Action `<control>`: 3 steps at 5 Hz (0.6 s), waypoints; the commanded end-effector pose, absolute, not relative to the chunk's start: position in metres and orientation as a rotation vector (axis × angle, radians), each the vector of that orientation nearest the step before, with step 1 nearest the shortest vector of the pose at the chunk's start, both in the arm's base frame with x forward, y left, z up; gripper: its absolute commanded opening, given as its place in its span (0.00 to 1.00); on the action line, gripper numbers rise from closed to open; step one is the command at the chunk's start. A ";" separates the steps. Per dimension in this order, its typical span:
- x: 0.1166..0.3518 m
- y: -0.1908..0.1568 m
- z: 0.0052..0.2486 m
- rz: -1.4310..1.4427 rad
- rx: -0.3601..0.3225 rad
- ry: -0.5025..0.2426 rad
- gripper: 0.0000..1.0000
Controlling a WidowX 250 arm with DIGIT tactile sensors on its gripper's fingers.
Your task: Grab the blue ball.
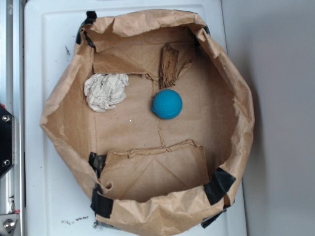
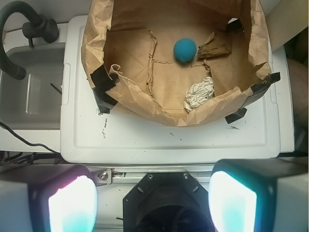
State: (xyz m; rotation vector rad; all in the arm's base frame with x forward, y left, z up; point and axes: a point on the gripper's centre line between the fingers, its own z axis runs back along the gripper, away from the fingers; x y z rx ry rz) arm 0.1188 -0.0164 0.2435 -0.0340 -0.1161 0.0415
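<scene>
Blue ball (image 1: 167,103) mid-floor (paper wad (image 1: 105,91) apart), claw (image 2: 152,203) spread.

blue ball (image 1: 167,103) open from above, wood scrap (image 1: 169,65) just beside it, paper wad (image 1: 105,91) apart, bag walls (image 1: 235,93) all around

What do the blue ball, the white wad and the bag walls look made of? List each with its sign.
Blue ball: probably rubber or foam; matte, finely textured, no shine.
White wad: crumpled paper, going by its sharp creases and folds.
Bag walls: brown kraft paper, wrinkled and torn at the edges, held with black tape.
</scene>
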 end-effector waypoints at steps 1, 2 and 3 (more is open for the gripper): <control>0.119 -0.016 0.243 0.041 -0.034 -0.116 1.00; 0.156 -0.011 0.217 0.049 0.104 -0.208 1.00; 0.204 0.013 0.205 0.241 0.189 -0.190 1.00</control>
